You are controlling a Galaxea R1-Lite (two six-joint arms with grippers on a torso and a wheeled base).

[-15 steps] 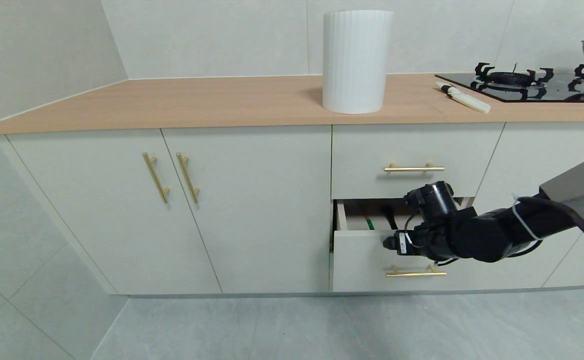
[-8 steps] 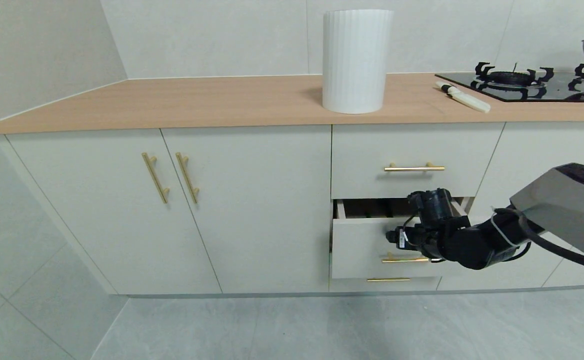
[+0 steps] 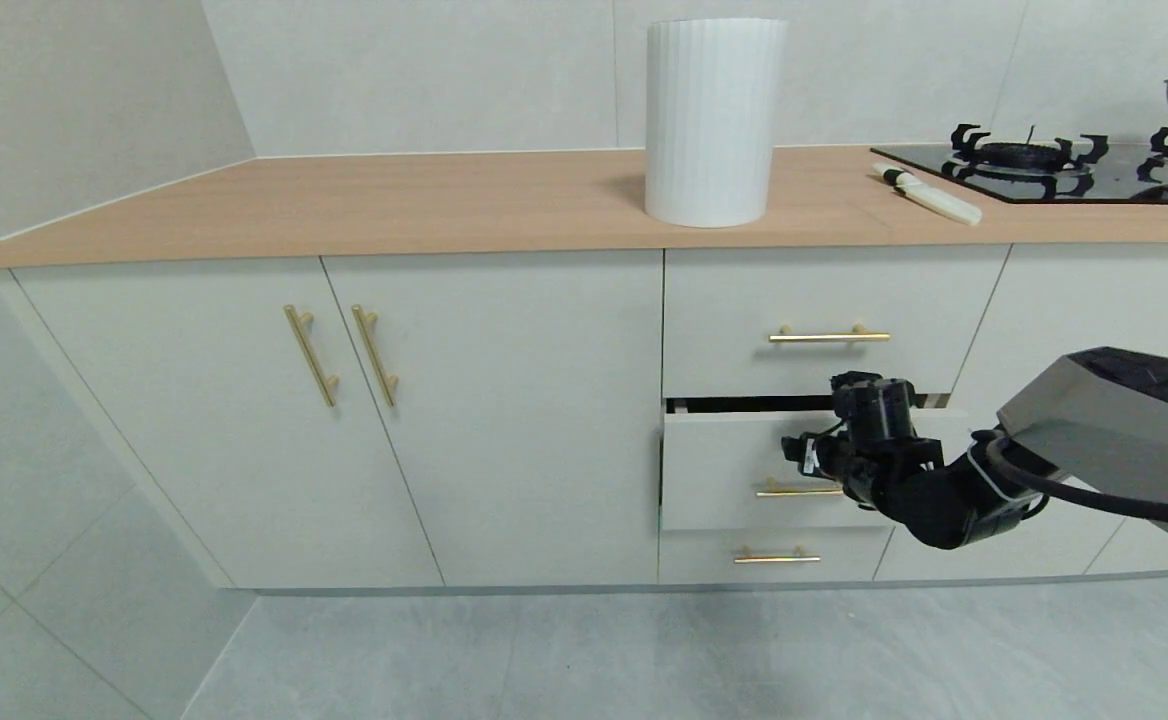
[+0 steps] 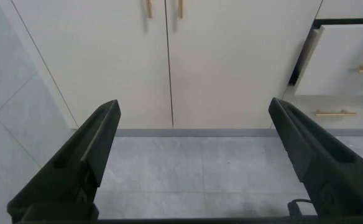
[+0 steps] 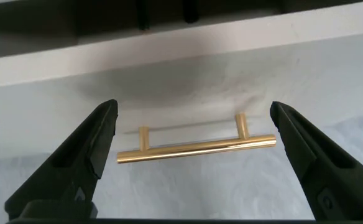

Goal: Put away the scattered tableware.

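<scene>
Right gripper (image 3: 806, 462), fingers apart, fronts the barely ajar middle drawer (image 3: 724, 470), whose handle (image 5: 197, 147) sits level. A pale utensil (image 3: 926, 195), perhaps a knife, lies slantwise on the counter (image 3: 394, 205) beside the hob (image 3: 1044, 172), dark end toward the wall. Left gripper (image 4: 194, 109) gapes wide.

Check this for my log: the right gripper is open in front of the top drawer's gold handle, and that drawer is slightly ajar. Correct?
No, it is the middle drawer, not the top one. The head view shows the right gripper open in front of the middle drawer's gold handle, and that drawer is slightly ajar.
</scene>
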